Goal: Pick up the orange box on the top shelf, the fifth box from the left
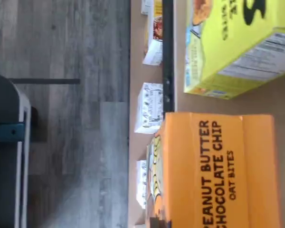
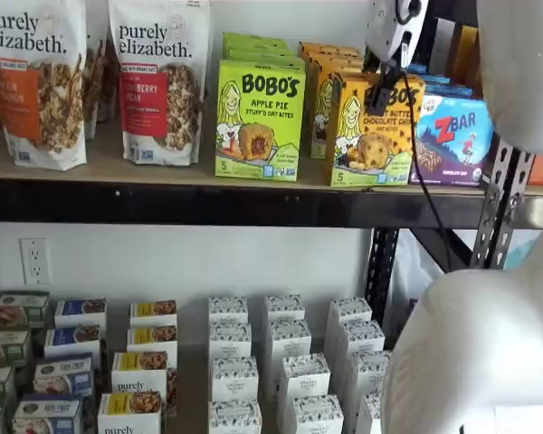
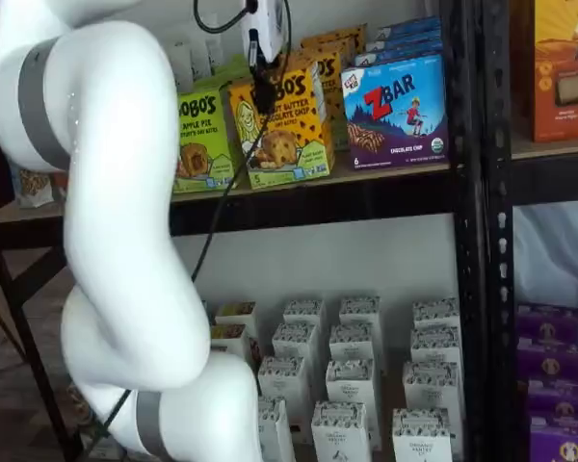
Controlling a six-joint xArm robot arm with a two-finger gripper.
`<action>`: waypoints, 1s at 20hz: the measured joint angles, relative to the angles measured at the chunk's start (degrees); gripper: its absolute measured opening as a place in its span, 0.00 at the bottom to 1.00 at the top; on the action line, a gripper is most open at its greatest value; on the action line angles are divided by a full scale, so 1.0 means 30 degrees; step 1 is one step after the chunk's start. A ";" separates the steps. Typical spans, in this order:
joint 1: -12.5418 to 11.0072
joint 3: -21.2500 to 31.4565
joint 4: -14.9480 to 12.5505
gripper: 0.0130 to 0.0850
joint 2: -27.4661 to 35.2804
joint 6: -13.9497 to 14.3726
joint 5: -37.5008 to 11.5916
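The orange box (image 2: 373, 136) is at the front edge of the top shelf (image 2: 100, 168), between a green carton and a blue ZBar box, and shows in both shelf views (image 3: 287, 135). In the wrist view its orange top face (image 1: 213, 171) reads "PEANUT BUTTER CHOCOLATE CHIP". My gripper (image 2: 380, 83) hangs at the box's upper edge, white body above, black fingers (image 3: 264, 94) over the carton's top front. No gap between the fingers shows, and I cannot tell whether they touch the box.
The green Apple Pie carton (image 2: 259, 117) is left of the orange box, the ZBar box (image 2: 452, 140) right of it. Granola bags (image 2: 154, 77) stand further left. Black uprights (image 3: 472, 192) rise at the right. Small white boxes (image 2: 290, 362) fill the lower level. My white arm (image 3: 116, 241) blocks the foreground.
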 joint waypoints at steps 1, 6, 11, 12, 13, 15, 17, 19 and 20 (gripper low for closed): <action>0.0016 0.0073 0.0000 0.17 -0.0210 0.0038 0.0111; 0.0182 0.0491 -0.0246 0.17 -0.1266 0.0240 0.0828; 0.0249 0.1107 -0.0404 0.17 -0.2414 0.0339 0.1332; 0.0267 0.1214 -0.0464 0.17 -0.2610 0.0351 0.1427; 0.0270 0.1357 -0.0511 0.17 -0.2866 0.0356 0.1542; 0.0247 0.1576 -0.0556 0.17 -0.3251 0.0349 0.1754; 0.0262 0.1810 -0.0696 0.17 -0.3597 0.0339 0.1904; 0.0293 0.2095 -0.0852 0.17 -0.3943 0.0327 0.2026; 0.0296 0.2239 -0.0911 0.17 -0.4107 0.0314 0.2085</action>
